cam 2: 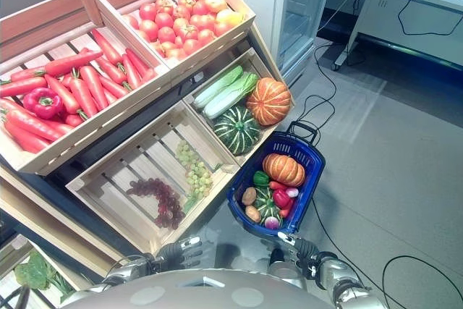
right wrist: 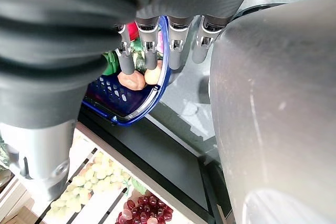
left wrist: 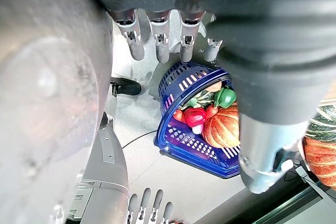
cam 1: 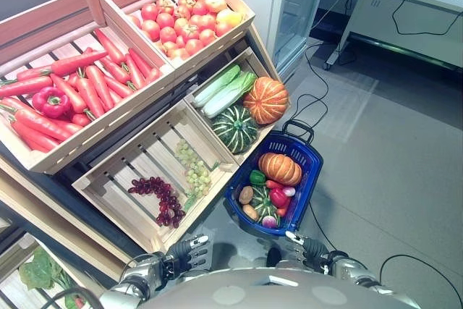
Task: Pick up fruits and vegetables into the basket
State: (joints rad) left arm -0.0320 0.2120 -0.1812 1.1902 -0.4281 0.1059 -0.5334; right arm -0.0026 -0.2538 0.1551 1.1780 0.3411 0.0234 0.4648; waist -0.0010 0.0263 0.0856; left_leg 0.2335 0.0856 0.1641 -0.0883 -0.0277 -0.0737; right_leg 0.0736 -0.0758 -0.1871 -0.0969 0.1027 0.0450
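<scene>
**Now choosing the next pick**

Currently you are hanging both hands low, left hand (cam 1: 189, 251) and right hand (cam 2: 298, 247), fingers relaxed, holding nothing. The blue plastic basket (cam 1: 307, 179) is sitting on the floor, already part-filled. The dark purple grape bunch (cam 1: 160, 199) looks soft and loose; try pinching its stem.

Blue basket (cam 1: 307, 179) holding a pumpkin (cam 1: 280, 168), beside wooden crates (cam 1: 119, 179)
</scene>
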